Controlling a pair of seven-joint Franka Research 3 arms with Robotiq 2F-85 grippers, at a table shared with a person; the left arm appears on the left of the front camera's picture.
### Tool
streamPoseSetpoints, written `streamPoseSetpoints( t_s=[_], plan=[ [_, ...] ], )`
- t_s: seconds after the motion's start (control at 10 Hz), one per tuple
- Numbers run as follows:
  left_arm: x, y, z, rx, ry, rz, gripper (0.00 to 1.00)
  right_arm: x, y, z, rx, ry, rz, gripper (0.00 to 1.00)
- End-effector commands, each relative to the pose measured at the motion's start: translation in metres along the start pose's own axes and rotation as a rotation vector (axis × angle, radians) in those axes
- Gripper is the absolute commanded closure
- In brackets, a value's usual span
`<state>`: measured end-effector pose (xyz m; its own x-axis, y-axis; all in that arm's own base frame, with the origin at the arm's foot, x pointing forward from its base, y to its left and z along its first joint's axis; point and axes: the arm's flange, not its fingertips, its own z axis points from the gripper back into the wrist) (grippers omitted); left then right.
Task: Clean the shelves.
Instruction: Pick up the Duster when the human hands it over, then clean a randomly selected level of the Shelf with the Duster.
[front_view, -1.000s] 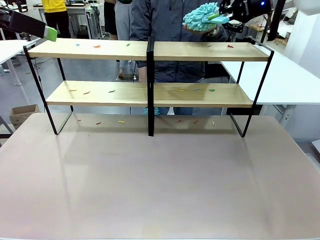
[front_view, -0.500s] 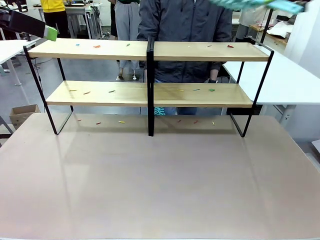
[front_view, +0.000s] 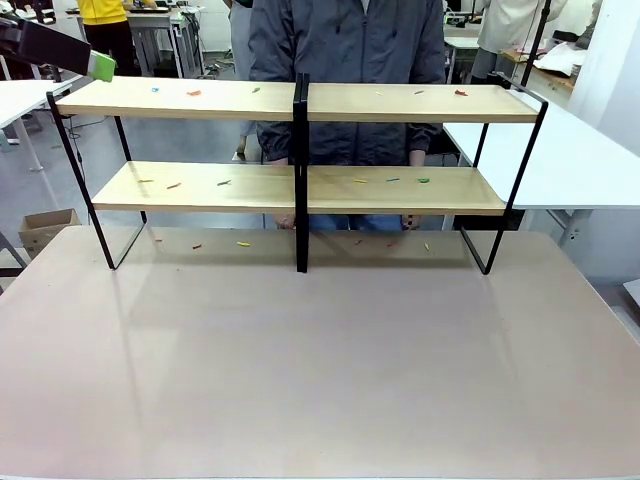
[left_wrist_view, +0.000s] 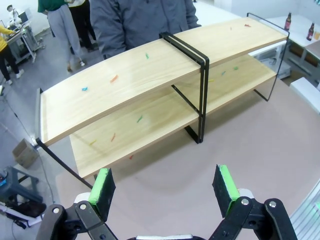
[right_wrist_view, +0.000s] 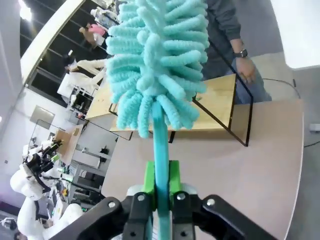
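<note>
Okay, quick read. Your right pincer (right_wrist_view: 161, 177) is clamped tight on the thin handle of a teal duster (right_wrist_view: 155, 60), with the fluffy head sticking straight out past the fingertips. Your left pincer (left_wrist_view: 164, 185) is spread wide with nothing between the pads.

The shelves (left_wrist_view: 150, 85) sit ahead of and below the left pincer, one end close under it and both boards running away from it. From the right pincer they lie beyond the duster head and lower down, and the head looks well clear of the wood. Small coloured scraps (front_view: 193, 93) dot both boards, and a few more lie on the desk (front_view: 320, 380) under the rack. A person (front_view: 350, 40) stands on the far side of the rack from both pincers, hands low by the desk's far edge.

Judgement: the tool is in hand but the wipe isn't showing yet, since both tiers carry scraps. This looks like the approach step.

Next you'd need to bring the right pincer forward and down until the duster head lies on the top board, then drag it along the length. Lift over the black centre post, don't ram it. The lower tier has less headroom, so come in flatter there. Keep the open left pincer out of the sweep path, and mind the person's hands behind the rack.
</note>
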<state>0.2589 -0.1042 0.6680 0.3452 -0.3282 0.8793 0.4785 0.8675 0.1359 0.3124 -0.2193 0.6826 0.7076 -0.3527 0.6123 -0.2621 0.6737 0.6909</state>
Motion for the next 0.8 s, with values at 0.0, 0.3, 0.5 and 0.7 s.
streamPoseSetpoints(
  t_s=[0.0, 0.3, 0.5, 0.7],
  plan=[
    [-0.0013, 0.0017, -0.0005, -0.001, 0.002, 0.0, 0.0, 0.0319, 0.0255, -0.0244, 0.012, 0.053, 0.02, 1.0],
    [-0.0013, 0.0017, -0.0005, -0.001, 0.002, 0.0, 0.0, 0.0319, 0.0255, -0.0244, 0.012, 0.053, 0.02, 1.0],
    [-0.0013, 0.0017, -0.0005, -0.001, 0.002, 0.0, 0.0, 0.0319, 0.0255, -0.0244, 0.012, 0.053, 0.02, 1.0],
    [-0.0013, 0.0017, -0.0005, -0.001, 0.002, 0.0, 0.0, 0.0319, 0.0255, -0.0244, 0.012, 0.053, 0.02, 1.0]
  ],
)
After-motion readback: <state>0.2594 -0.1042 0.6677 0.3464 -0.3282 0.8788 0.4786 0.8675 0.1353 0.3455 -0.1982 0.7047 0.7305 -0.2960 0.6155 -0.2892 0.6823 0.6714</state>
